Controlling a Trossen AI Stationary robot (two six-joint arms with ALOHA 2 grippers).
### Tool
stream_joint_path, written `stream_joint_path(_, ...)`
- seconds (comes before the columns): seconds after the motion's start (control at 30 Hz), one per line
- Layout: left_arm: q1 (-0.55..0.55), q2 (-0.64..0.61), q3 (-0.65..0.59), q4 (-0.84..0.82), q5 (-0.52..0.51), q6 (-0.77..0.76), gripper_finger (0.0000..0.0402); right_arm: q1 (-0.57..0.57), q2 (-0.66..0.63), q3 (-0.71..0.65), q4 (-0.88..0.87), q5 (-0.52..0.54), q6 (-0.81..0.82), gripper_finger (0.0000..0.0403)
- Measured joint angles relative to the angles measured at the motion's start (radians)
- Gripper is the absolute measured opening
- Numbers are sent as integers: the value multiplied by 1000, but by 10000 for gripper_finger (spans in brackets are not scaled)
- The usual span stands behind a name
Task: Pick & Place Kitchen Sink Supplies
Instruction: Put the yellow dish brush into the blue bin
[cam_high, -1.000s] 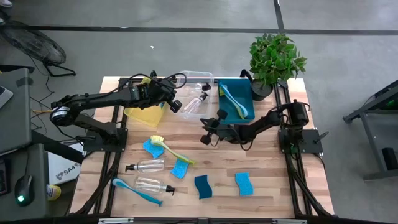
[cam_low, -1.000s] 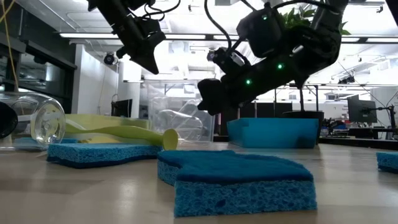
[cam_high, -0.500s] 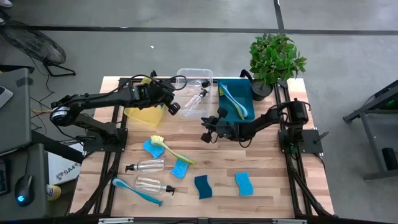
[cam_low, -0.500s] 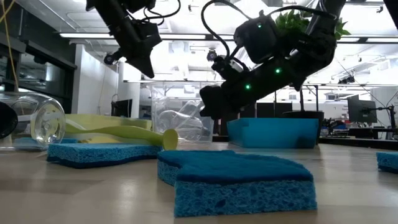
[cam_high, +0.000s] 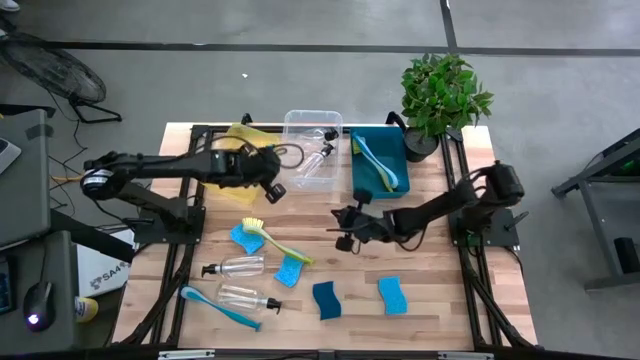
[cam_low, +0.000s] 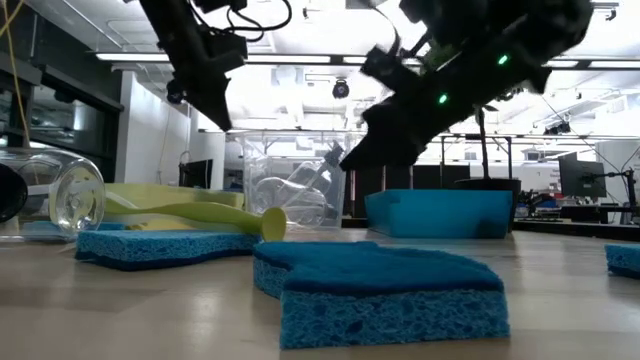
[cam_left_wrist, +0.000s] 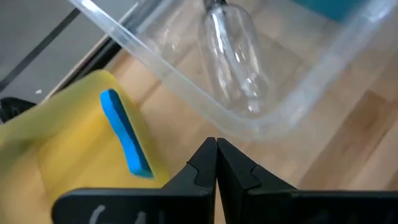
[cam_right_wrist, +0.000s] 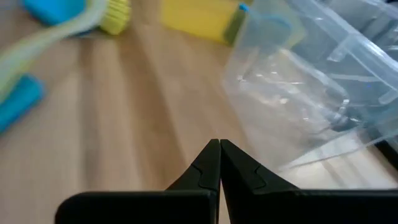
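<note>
Both grippers hang shut and empty above the table. My left gripper (cam_high: 272, 190) (cam_left_wrist: 216, 163) is just near of the yellow bin (cam_high: 236, 176) and the clear bin (cam_high: 312, 128). A blue sponge (cam_left_wrist: 127, 134) stands in the yellow bin and a clear bottle (cam_high: 318, 158) (cam_left_wrist: 233, 56) lies in the clear one. My right gripper (cam_high: 343, 230) (cam_right_wrist: 219, 163) hovers over bare wood near mid-table. On the table lie several blue sponges (cam_high: 290, 270), two clear bottles (cam_high: 232, 267), a yellow-green brush (cam_high: 275, 238) and a blue brush (cam_high: 218, 307).
A teal bin (cam_high: 362, 185) at the back holds two brushes (cam_high: 375, 165). A potted plant (cam_high: 443, 90) stands at the far right corner. Bare wood lies between the bins and the loose supplies, and at the table's right.
My left gripper has drawn back from over the bins toward the near edge and sunk a little, tipping further down. My right gripper has moved toward the near edge and slightly right. Both have stayed shut. Nothing on the table has moved.
</note>
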Motion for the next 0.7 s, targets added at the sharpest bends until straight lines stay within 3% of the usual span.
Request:
stream_joint_path(0.23,-171,0,0,-78,-111,-138,0,23,-104,0,-258,-153,101,0)
stream_joint_path(0.4,-290,0,0,-88,-202,-206,0,38,-166,0,-397,-206,156,0)
stream_joint_path(0.53,-349,0,-5,-109,-287,-250,0,41,-188,0,-358,-335,168,0)
stream_joint_path(0.7,-360,0,-66,-79,-272,-281,0,43,-168,0,-238,-445,172,1)
